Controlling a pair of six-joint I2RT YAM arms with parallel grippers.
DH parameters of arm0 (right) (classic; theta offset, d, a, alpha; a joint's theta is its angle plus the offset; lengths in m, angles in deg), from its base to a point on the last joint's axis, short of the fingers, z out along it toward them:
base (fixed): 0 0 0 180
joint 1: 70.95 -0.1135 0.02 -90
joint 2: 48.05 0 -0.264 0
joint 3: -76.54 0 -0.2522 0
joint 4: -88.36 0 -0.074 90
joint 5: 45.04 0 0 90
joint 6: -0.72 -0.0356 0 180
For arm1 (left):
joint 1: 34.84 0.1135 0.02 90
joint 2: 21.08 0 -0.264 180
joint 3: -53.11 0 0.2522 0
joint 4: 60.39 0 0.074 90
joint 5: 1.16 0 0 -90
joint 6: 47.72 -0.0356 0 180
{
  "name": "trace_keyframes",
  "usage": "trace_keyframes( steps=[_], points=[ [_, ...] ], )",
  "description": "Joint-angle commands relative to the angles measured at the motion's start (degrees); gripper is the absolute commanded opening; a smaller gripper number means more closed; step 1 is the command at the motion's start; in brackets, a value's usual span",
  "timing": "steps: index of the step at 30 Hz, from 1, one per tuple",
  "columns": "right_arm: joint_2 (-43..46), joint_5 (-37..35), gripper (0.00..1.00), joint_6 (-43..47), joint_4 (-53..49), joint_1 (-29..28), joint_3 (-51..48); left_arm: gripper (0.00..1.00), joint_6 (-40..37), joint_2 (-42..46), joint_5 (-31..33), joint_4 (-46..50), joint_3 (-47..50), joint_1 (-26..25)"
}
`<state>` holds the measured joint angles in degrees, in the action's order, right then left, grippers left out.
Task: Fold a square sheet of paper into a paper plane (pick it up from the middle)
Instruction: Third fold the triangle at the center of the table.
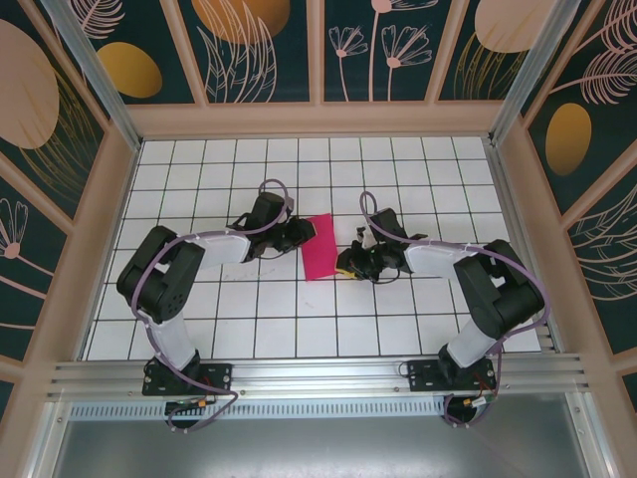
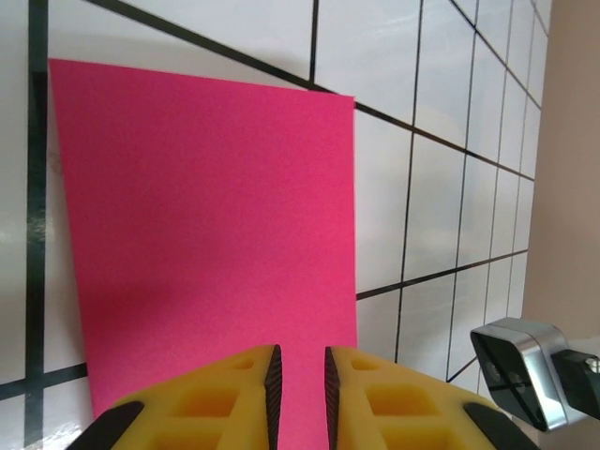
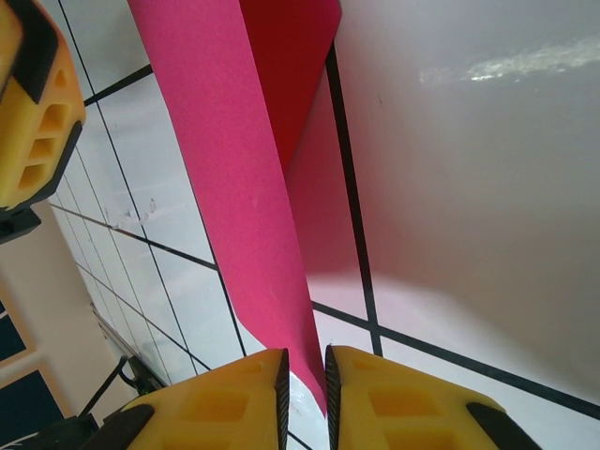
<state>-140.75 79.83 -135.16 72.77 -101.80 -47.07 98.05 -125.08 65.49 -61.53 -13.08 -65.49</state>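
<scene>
The square sheet of paper [image 1: 318,247] is seen near the middle of the gridded table [image 1: 249,319], between the two arms, with one side raised off the surface. That raised edge is about to be pinched by the right gripper [image 3: 307,361], apparently so a flap can be carried over for a fold. The flat side is met by the left gripper [image 2: 300,361], jaws nearly together. No paper is clamped there yet, though steadying seems intended. No legible writing is found.

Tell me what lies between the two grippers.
The square sheet of paper lies between the left gripper and the right gripper, in the top view.
</scene>
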Motion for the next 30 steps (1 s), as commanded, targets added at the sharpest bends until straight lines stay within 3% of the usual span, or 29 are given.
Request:
trace_keyframes(
  steps=[1,7,23,30],
  points=[
    [1.8,1.0,0.16,-1.2,1.1,-0.1,-1.0,0.23,-1.2,-1.4,0.3,-0.2,-1.4,0.0],
    [1.7,0.5,0.05,-2.1,1.8,-0.1,0.5,0.22,-2.0,-3.0,0.9,0.9,-1.4,-0.1],
    [-5.3,3.5,0.06,-4.0,5.5,-0.2,9.2,0.20,-4.8,-6.5,1.6,5.6,-2.6,0.0],
    [-8.8,2.4,0.06,-3.2,5.4,-0.2,12.4,0.20,-6.1,-2.2,3.7,6.8,-5.4,0.0]
  ],
)
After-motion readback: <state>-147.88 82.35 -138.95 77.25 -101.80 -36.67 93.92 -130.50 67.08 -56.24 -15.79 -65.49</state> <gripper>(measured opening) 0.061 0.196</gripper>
